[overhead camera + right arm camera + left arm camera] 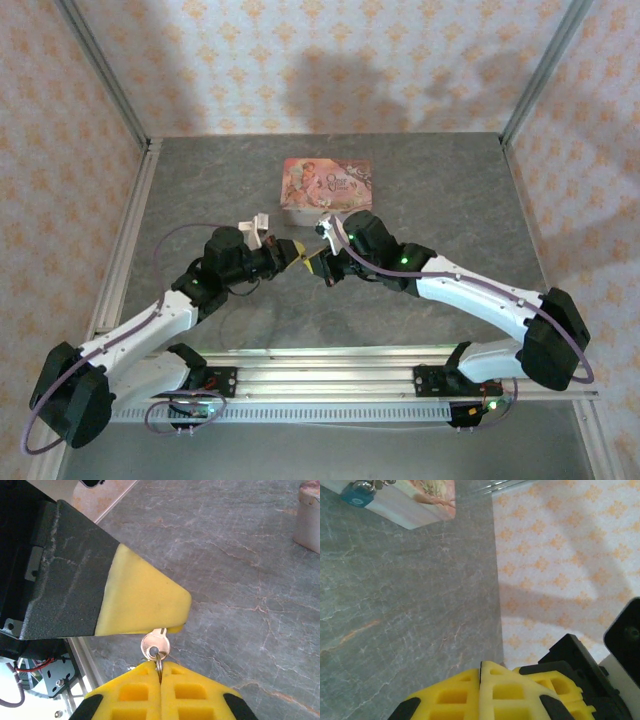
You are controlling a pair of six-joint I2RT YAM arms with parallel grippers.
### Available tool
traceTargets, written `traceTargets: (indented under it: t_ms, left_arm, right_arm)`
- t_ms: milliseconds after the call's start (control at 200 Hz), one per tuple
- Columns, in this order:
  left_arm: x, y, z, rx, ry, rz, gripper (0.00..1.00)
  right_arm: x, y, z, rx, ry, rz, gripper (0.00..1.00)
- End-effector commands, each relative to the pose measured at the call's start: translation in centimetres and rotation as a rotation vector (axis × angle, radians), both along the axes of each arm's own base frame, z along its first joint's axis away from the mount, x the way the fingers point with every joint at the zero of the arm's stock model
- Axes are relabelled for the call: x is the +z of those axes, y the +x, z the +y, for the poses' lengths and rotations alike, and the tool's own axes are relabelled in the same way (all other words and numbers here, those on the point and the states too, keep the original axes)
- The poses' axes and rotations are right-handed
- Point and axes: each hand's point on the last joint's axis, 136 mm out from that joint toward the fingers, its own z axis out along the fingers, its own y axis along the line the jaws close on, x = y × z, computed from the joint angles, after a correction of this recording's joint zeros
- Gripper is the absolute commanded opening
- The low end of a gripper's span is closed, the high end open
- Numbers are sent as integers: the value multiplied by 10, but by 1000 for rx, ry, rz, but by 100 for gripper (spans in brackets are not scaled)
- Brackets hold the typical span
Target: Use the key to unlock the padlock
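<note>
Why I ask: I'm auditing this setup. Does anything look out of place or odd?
The key is held by its ring in the shut right pincer, its blade hidden behind a finger of the shut left pincer, away from the padlock on the pink box. Perhaps an odd grip for unlocking; nothing looks spilled or damaged.

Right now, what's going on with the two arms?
It looks like a key hand-off in the middle of the table. The right gripper is shut on the ring end of the small silvery key. The left gripper is shut too, and its yellow fingers appear to pinch the key's blade end. The blue padlock sits at the front of the pink tin box, farther back, with neither gripper at it yet.
</note>
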Motion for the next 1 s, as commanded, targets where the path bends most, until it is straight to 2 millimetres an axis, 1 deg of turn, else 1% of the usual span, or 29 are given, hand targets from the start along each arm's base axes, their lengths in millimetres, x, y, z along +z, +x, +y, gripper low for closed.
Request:
traceTargets:
  t_ms: [0,90,200,265,390,495,571,606,621,736,826,991]
  left_arm:
    - [10,0,13,13,108,-109,0]
    - [20,0,16,11,136,-177,0]
    - [37,-3,14,-24,158,-255,0]
    - [46,-5,11,-59,175,-297,0]
    - [57,-8,10,-117,242,-374,0]
    - [68,-12,7,-180,312,-443,0]
    - [75,-14,3,-240,352,-480,0]
    - [78,-15,1,-269,364,-493,0]
    - [80,-15,0,-282,369,-499,0]
    - [93,-21,-13,-401,360,-540,0]
    - [103,-28,-22,-483,345,-566,0]
    - [117,-38,-27,-569,326,-617,0]
  right_arm:
    - [16,3,-2,-1,3,-33,0]
    - [18,0,-2,6,18,-30,0]
    - [23,0,0,3,44,-36,8]
    - [27,1,1,-2,57,-41,18]
    - [36,0,-2,-8,62,-41,37]
    - [48,-4,-9,-7,69,-36,45]
    - [58,-8,-17,-6,80,-23,47]
    - [58,-8,-20,-5,81,-2,48]
    - [67,-11,-24,-7,104,-13,48]
    - [86,-17,-35,12,198,31,48]
    - [100,-21,-37,38,281,52,48]
    - [115,-28,-33,80,345,54,45]
